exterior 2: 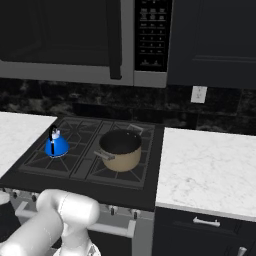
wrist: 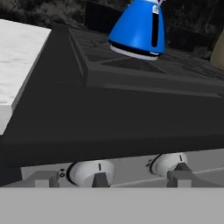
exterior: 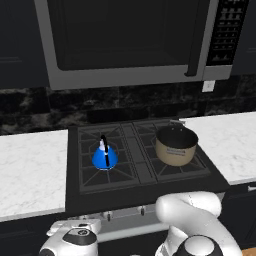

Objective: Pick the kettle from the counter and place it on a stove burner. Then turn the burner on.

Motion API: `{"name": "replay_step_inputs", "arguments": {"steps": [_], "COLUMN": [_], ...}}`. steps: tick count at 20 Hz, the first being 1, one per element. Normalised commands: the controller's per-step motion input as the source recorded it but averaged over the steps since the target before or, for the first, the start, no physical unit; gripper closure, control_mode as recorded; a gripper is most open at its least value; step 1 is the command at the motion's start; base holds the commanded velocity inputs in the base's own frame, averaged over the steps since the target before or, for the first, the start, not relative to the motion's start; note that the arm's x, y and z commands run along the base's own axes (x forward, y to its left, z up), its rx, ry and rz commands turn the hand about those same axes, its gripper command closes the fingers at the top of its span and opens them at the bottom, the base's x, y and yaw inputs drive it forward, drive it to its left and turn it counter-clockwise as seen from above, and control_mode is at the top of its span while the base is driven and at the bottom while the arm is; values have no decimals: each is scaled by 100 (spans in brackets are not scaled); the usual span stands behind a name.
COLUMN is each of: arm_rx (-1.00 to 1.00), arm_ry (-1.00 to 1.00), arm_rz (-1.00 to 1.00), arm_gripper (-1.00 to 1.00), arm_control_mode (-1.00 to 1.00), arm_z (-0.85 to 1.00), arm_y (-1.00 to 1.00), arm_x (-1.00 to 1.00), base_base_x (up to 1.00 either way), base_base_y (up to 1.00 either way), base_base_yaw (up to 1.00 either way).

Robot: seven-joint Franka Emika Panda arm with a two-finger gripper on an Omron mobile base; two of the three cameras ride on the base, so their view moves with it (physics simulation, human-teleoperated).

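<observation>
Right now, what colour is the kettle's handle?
Black, against the bright blue kettle; clearest in the left base view.

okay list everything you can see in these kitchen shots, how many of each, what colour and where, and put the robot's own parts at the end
kettle: one, bright blue with black handle, on the front left stove burner
pot: one, beige with dark inside, on the right side of the stove
counter: white marble, both sides of the stove
microwave: one, grey, above the stove
stove knobs: pale, along the stove front
wall outlet: one, white, on the dark backsplash
arm: white, low at the stove front
gripper: dark tips apart, facing the knobs
</observation>
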Motion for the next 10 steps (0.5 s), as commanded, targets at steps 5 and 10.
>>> {"name": "replay_step_inputs", "arguments": {"steps": [5, 10], "arm_rx": [0, 0], "arm_ry": [-19, -10], "arm_rz": [0, 2], "arm_gripper": [-100, -100], "arm_control_mode": [-100, -100], "arm_z": [-40, -19], "arm_y": [-9, -10], "arm_x": [0, 10], "base_base_x": [0, 0], "base_base_y": [0, 0], "base_base_yaw": [0, 0]}}
